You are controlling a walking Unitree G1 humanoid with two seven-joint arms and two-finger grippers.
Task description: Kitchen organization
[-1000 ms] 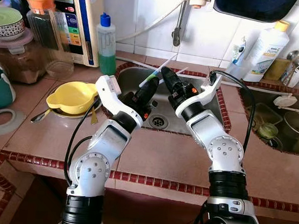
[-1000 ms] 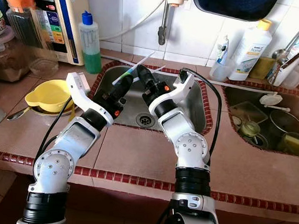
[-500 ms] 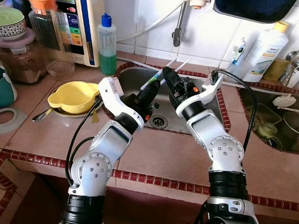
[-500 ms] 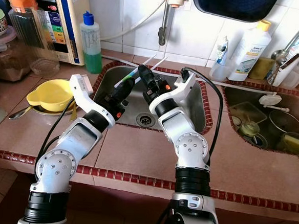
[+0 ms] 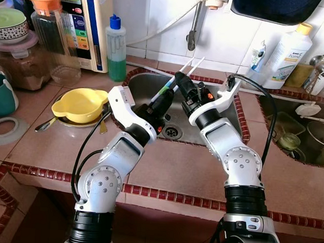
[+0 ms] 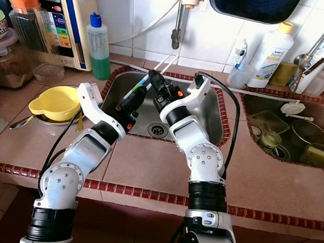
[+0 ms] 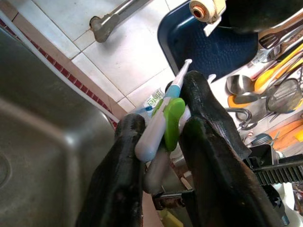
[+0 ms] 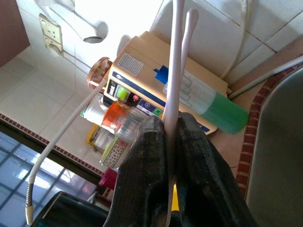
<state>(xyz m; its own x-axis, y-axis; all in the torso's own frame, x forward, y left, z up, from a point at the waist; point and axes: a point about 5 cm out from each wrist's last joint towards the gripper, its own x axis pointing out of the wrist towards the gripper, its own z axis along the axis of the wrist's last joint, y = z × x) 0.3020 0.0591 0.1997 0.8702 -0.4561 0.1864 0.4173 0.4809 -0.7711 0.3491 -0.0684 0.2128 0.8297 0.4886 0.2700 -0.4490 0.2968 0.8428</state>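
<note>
Terracotta tiles cover the surface [image 5: 164, 166], and the steel sink [image 5: 153, 93] sits in the middle of the frame with my two arms raised over it. My left hand [image 5: 167, 93] is pinching a pair of joined white chopsticks with green and blue parts, their tips pointing up toward the wall; my right hand [image 5: 181, 83] is pressed together on a thin white stick, what it is I cannot tell. Both tips reach just above the basin's far rim. I judge I'm holding these still over the basin, and the next move calls for a holder to drop them into, perhaps by the bottles at the upper right. At the right edge a second sink [image 5: 302, 139] holds pots and a small bowl. At left, a yellow bowl [image 5: 78, 104] has a spoon beside it; the jar [image 5: 21, 64] above holds brown powder.
</note>
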